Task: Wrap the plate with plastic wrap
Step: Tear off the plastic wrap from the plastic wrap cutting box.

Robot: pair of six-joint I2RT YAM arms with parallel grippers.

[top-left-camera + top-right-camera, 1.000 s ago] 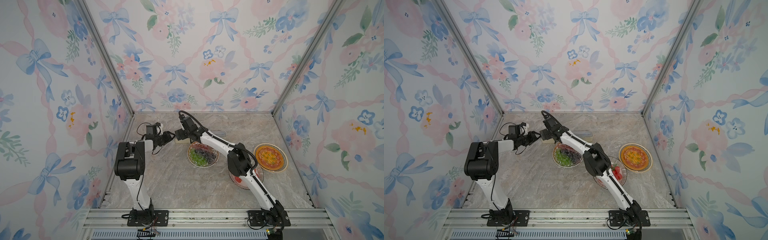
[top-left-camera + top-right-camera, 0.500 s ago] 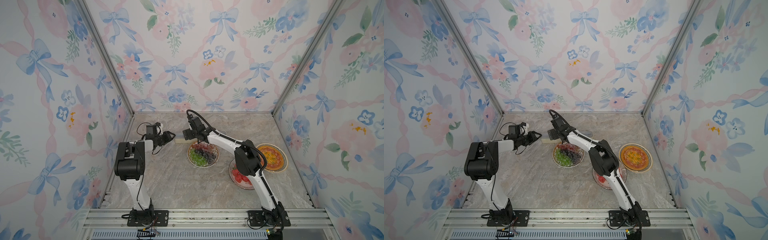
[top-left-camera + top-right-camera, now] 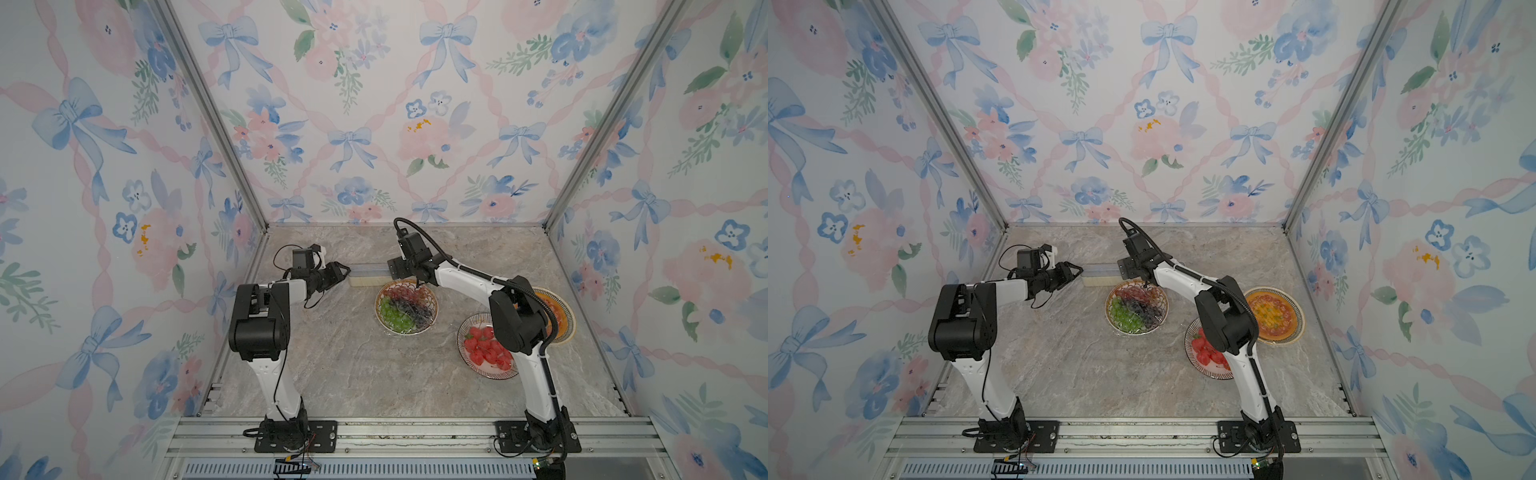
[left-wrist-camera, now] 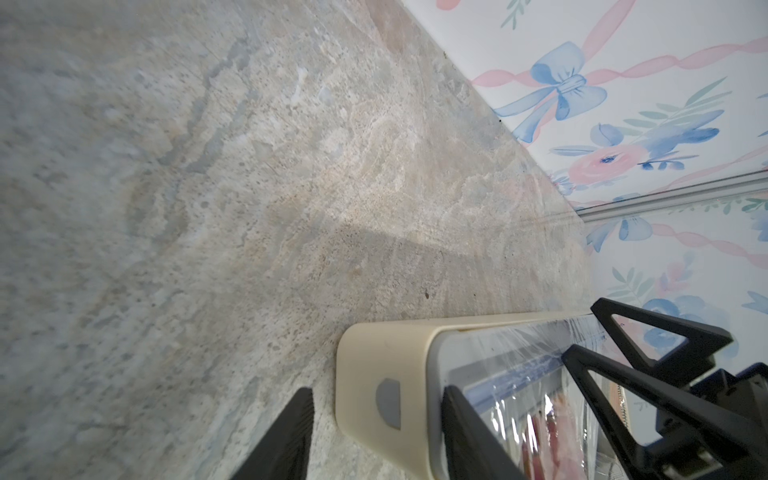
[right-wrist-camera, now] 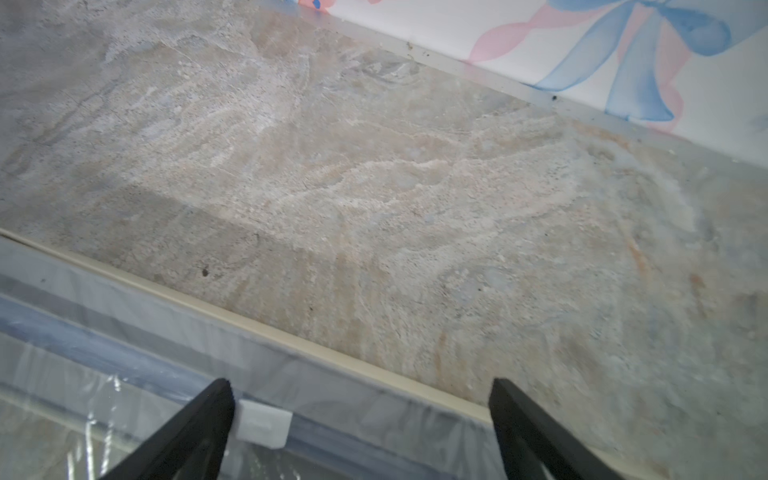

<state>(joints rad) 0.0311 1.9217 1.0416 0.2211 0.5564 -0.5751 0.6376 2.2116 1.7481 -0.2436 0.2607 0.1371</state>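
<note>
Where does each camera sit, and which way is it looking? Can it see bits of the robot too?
Top views: high up at the front, looking down on the table; left arm and right arm show whole.
Left wrist: low by the table, looking along the cream box; left gripper fingers straddle its end.
Right wrist: just over the box, facing the wall; right gripper fingers show, spread wide.
Shared: both wrist views show the box and its plastic wrap.

A staged lab booth: floral wallpaper panels (image 3: pixel 374 104) in aluminium framing (image 3: pixel 219 120), marble-look tabletop (image 3: pixel 353 374).
</note>
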